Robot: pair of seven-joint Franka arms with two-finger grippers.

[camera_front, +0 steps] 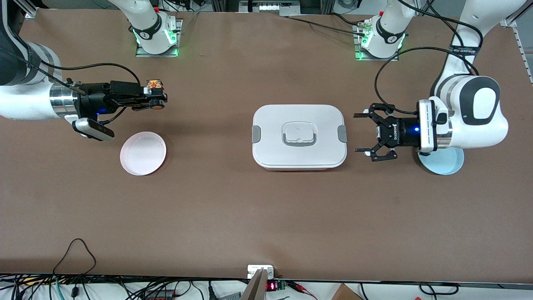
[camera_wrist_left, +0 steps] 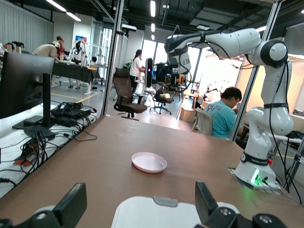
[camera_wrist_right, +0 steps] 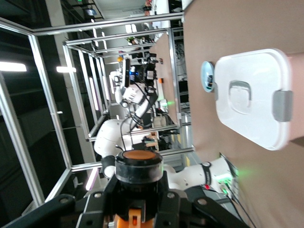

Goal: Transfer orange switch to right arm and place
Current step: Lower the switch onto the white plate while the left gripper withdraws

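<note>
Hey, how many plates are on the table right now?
2. A pink plate lies under the right gripper at the right arm's end; a light blue plate sits partly hidden under the left arm's wrist at its end.

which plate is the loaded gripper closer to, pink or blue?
The pink plate. The right gripper, shut on the orange switch, hangs beside it; the blue plate sits under the left arm.

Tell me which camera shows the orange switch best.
The right wrist view: the orange switch fills the foreground, clamped in the right gripper. The front view shows it small at that gripper's tips, near the pink plate. In the left wrist view it's too distant to make out.
</note>
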